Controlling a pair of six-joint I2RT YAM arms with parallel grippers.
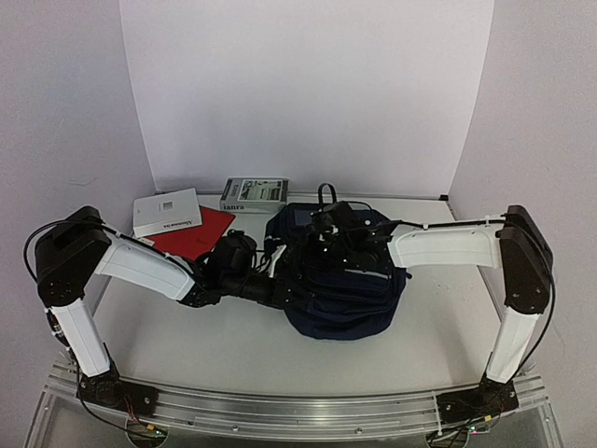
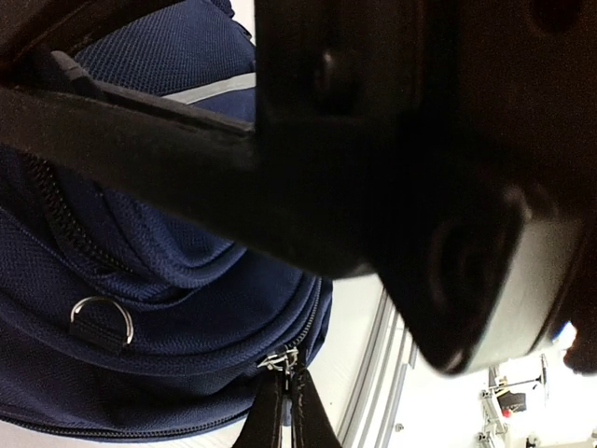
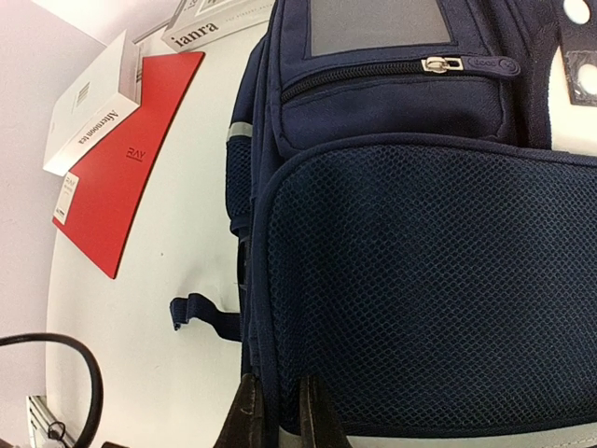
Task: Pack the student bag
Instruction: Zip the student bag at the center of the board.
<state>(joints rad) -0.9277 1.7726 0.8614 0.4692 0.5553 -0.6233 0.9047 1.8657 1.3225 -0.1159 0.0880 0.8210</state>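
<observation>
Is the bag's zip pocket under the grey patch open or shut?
Shut: on the student bag, the pocket zipper runs closed along its length, slider parked at the end.

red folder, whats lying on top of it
A white book lies across the far left part of the red folder. The rest of its cover is bare in the right wrist view. Whatever is under the book is hidden.

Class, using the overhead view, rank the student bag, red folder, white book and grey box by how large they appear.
1. student bag: clearly the largest.
2. white book, grey box and red folder: their visible areas look alike, and the folder is partly covered, so they cannot be ranked.
</observation>
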